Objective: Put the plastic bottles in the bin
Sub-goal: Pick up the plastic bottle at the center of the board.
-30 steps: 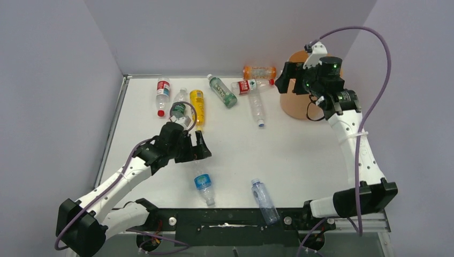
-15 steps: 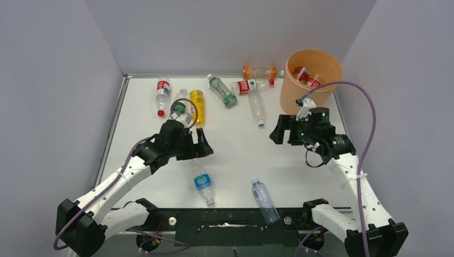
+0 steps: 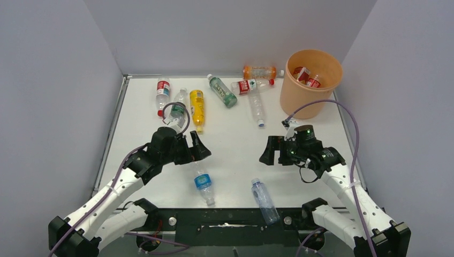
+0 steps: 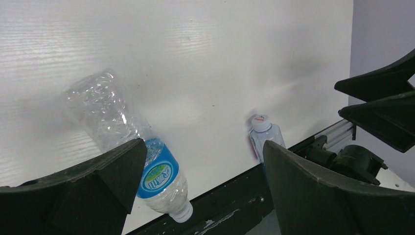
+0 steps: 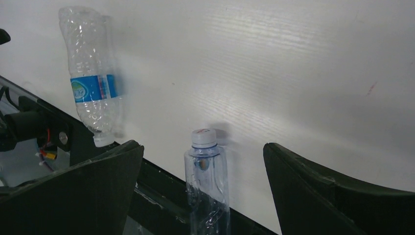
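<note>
The peach-orange bin [image 3: 300, 101] stands at the far right with red-labelled bottles [image 3: 306, 75] inside. My left gripper [image 3: 194, 152] is open and empty above a clear blue-labelled bottle [image 3: 203, 182] lying near the front edge; in the left wrist view [image 4: 203, 161] that bottle [image 4: 132, 147] lies by the left finger. My right gripper [image 3: 273, 155] is open and empty, above and behind a bluish clear bottle [image 3: 264, 201]. In the right wrist view [image 5: 203, 147] this bottle [image 5: 208, 186] lies between the fingers, hanging over the table edge.
Several bottles lie along the far side: red-labelled [image 3: 162, 96], green-labelled [image 3: 179, 107], yellow [image 3: 197, 108], green [image 3: 222, 90], red-labelled [image 3: 250, 85], clear [image 3: 257, 110], orange [image 3: 259, 71]. A black rail [image 3: 230, 219] runs along the front edge. Grey walls enclose the table.
My right arm has come away from above the bin, down and toward the near side, now over the table's right middle. My left gripper has risen slightly.
</note>
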Robot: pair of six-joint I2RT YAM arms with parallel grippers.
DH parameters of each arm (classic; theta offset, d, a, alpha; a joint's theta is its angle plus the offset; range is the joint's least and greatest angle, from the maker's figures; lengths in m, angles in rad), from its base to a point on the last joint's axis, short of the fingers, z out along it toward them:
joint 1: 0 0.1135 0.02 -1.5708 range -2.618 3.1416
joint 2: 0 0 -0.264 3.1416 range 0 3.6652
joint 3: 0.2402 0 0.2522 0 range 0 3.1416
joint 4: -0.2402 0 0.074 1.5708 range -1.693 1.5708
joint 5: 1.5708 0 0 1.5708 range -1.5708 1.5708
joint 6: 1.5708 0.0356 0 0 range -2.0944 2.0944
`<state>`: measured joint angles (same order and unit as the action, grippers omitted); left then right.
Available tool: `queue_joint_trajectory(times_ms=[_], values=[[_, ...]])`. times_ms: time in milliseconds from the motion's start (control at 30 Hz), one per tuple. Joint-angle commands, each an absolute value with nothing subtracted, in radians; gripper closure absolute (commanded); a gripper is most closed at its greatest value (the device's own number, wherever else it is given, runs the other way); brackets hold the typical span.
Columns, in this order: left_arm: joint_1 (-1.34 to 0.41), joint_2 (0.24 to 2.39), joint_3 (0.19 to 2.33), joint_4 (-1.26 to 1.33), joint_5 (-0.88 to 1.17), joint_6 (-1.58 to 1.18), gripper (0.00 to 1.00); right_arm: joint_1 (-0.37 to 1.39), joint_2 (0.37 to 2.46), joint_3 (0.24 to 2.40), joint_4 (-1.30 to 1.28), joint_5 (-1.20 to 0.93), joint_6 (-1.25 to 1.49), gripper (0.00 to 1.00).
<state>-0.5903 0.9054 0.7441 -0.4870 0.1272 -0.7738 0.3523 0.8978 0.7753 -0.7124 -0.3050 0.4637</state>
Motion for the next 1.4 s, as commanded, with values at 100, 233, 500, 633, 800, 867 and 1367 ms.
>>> queue_joint_trajectory(times_ms=[100, 233, 500, 633, 800, 867, 1367], values=[[-0.595, 0.876, 0.694, -0.412, 0.148, -0.792, 0.09, 0.563, 0.919, 0.707, -0.644, -0.193, 0.610, 0.01], [-0.594, 0.875, 0.696, -0.420, 0.155, -0.780, 0.09, 0.694, 0.923, 0.661, -0.631, -0.114, 0.696, 0.02], [-0.595, 0.866, 0.689, -0.438, 0.164, -0.768, 0.09, 0.906, 0.950, 0.621, -0.677, 0.023, 0.845, 0.03], [-0.595, 0.848, 0.672, -0.439, 0.165, -0.776, 0.09, 1.003, 0.975, 0.620, -0.705, 0.077, 0.907, 0.03], [-0.595, 0.867, 0.671, -0.438, 0.165, -0.772, 0.09, 1.096, 1.014, 0.605, -0.738, 0.138, 0.977, 0.03], [-0.595, 0.881, 0.676, -0.435, 0.171, -0.769, 0.09, 1.122, 1.029, 0.597, -0.741, 0.151, 0.993, 0.03], [-0.594, 0.901, 0.680, -0.413, 0.174, -0.777, 0.09, 1.152, 1.100, 0.568, -0.659, 0.166, 0.969, 0.30]])
